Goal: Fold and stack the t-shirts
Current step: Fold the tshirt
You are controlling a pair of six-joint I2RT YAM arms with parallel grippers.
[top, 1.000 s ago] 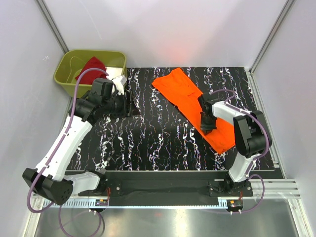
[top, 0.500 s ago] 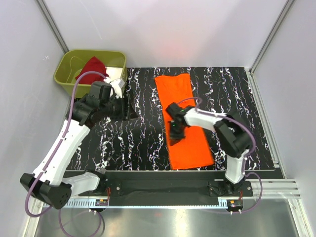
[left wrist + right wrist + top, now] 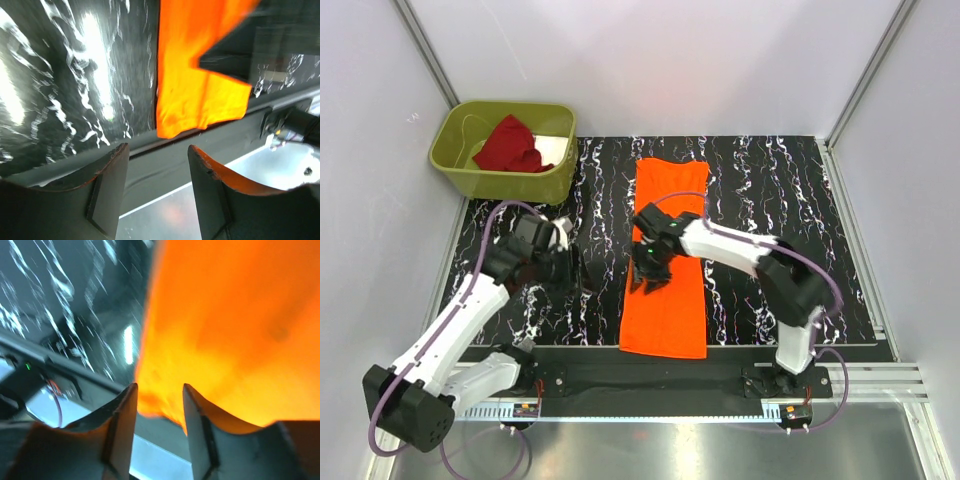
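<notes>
The orange t-shirt (image 3: 670, 195) lies as a long narrow strip down the middle of the black marbled mat, its near end at the mat's front edge. It also shows in the left wrist view (image 3: 200, 90) and covers the right half of the right wrist view (image 3: 230, 315). My right gripper (image 3: 648, 272) is low over the strip's left edge, jaws apart with nothing between them (image 3: 159, 387). My left gripper (image 3: 580, 272) is open and empty over the mat, left of the strip (image 3: 157, 150). The dark red t-shirt (image 3: 510, 145) lies crumpled in the olive-green bin (image 3: 470, 178).
The bin stands at the back left, off the mat's corner. The mat (image 3: 760, 180) ends at a dark rail along the front, where the arm bases sit. White walls close in the back and sides.
The orange shirt went from a slanted strip at the right to a straight strip in the middle, as my right gripper swept left. My left gripper came down from beside the bin toward the mat's middle.
</notes>
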